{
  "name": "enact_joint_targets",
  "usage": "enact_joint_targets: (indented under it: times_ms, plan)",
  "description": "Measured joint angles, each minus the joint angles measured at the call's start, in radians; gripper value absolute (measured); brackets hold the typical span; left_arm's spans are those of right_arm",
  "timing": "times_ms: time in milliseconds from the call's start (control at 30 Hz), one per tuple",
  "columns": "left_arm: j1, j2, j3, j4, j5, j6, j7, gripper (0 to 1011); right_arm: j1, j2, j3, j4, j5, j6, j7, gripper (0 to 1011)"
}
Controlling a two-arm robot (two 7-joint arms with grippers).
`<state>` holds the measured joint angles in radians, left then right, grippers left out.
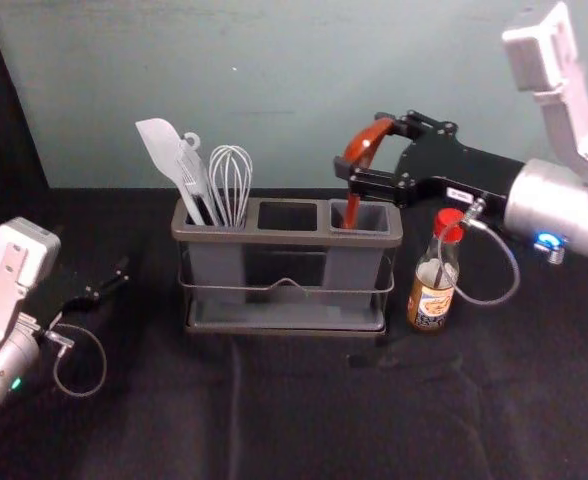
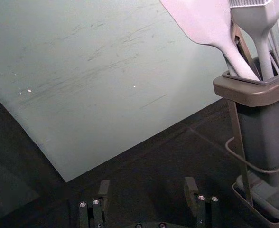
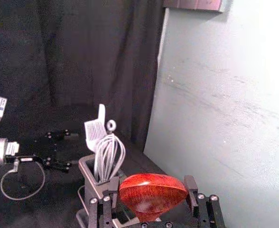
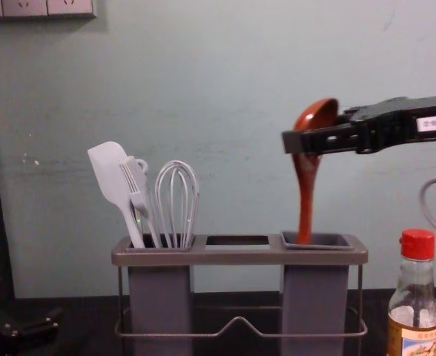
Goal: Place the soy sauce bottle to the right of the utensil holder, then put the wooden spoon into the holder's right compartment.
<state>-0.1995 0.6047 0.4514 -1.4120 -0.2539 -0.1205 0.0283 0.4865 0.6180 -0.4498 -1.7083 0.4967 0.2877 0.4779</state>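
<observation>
Tilt could jam the red-brown wooden spoon pinched in my right gripper against the grey-brown rectangular utensil holder, inside its right compartment; left gripper parked, spread, left of holder.

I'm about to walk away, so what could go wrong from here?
The right end effector grips the wooden spoon near its bowl, handle dipping into the right compartment; once released, the spoon might tip against the rim. The cable loop hangs near the soy sauce bottle, so it could snag it as the arm withdraws.
</observation>
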Motion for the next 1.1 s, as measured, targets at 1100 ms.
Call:
enact_joint_targets:
  times_ms: [1100]
  plan:
    - [0.0,0.0,0.0,0.0,0.0,0.0,0.0,1012,-0.043,-0.003,0.002,0.026,-0.034,-0.006,-0.012,840]
